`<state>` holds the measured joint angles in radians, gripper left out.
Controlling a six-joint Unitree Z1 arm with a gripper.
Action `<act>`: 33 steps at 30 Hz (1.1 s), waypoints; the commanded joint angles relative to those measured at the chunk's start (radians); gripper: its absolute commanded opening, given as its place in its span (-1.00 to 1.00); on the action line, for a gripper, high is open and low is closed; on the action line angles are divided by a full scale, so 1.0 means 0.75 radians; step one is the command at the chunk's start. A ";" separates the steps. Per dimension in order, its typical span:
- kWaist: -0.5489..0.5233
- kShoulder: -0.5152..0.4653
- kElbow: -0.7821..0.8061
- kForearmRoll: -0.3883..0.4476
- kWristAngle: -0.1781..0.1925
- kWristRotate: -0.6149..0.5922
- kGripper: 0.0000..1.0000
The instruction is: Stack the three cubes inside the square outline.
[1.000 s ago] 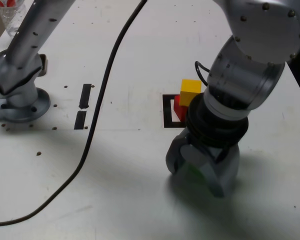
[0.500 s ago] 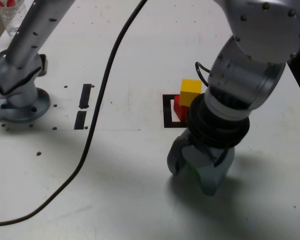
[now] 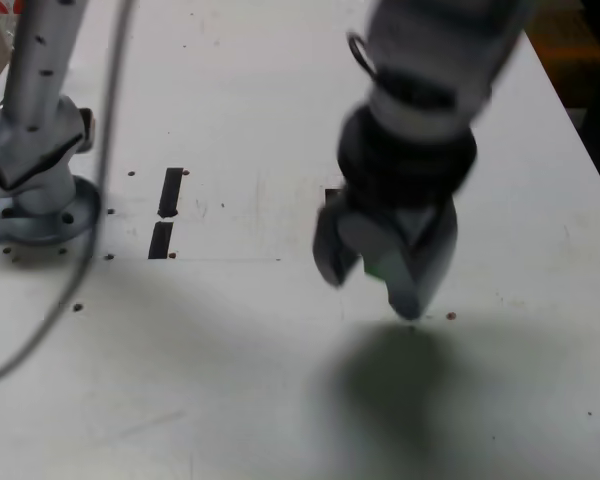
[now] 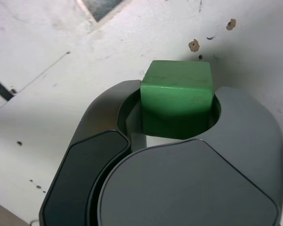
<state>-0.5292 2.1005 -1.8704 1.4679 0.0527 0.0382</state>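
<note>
One cube, the green cube (image 4: 177, 96), sits pinched between the two grey jaws of the end effector (image 3: 383, 268), which are drawn in snug against its opposite flat sides; in the wrist view its front half juts past the jaw tips. From the exterior view it shows only as a sliver of green between the jaws, lifted clear of the bench (image 3: 230, 380), with a dark shadow pooled below. It looks like a small, rigid, light block, smooth-faced with softly rounded edges and a plain matte green, so I'd judge it easy to carry but apt to slip or twist if squeezed near a corner; flat, parallel faces are the right place to hold it, as now. Behind the arm, only a black corner of the square outline (image 3: 331, 194) peeks out. The other cubes are hidden from me. Two short black strips (image 3: 167, 212) lie well off toward the exterior view's left, near the arm's base (image 3: 35, 195).
</note>
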 commanded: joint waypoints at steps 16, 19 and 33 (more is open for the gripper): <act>0.287 -0.195 0.072 0.074 0.025 0.091 -0.55; 0.328 -0.179 0.071 0.068 0.017 0.116 -0.55; 0.404 -0.100 0.074 0.035 -0.002 0.164 -0.45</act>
<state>-0.2297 2.0197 -1.8170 1.4973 0.0530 0.1593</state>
